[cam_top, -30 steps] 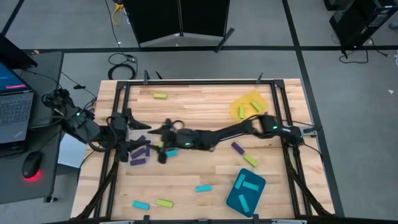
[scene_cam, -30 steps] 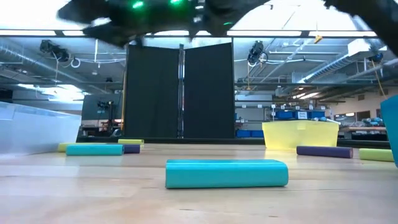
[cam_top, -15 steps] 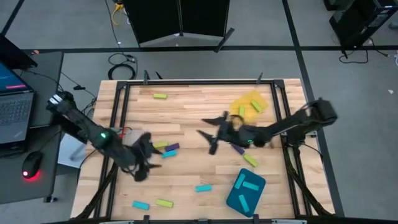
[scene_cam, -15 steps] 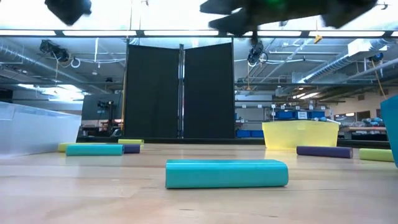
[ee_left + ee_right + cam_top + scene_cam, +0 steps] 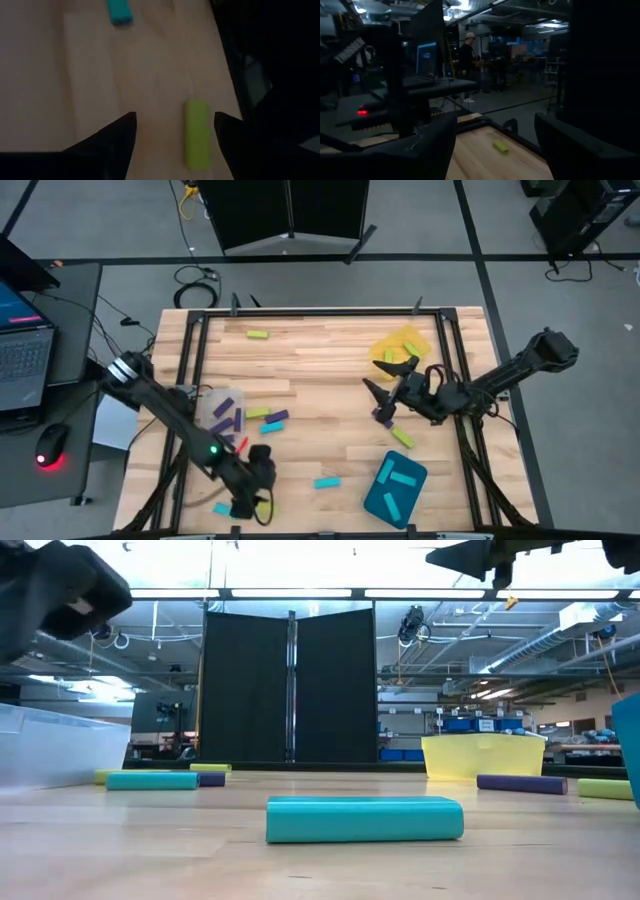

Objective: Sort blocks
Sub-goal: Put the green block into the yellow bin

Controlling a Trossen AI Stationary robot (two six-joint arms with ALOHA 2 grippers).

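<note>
The table [image 5: 330,395] is carrying three trays: a teal tray [image 5: 395,490] near the front edge, a yellow tray [image 5: 400,348] toward the far right corner, a clear tray [image 5: 222,412] at the left. The left gripper [image 5: 243,502] is hovering wide over a green block [image 5: 196,134] at the front left corner, holding nothing. The right gripper [image 5: 385,380] is hanging wide and empty beside the yellow tray. Blocks [image 5: 327,482] are lying scattered across the table.

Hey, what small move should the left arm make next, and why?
Probably lower the left gripper straight down. Its open fingers already straddle the yellow-green block lying flat on the table, with nothing held, so descending would set up a grasp.
</note>
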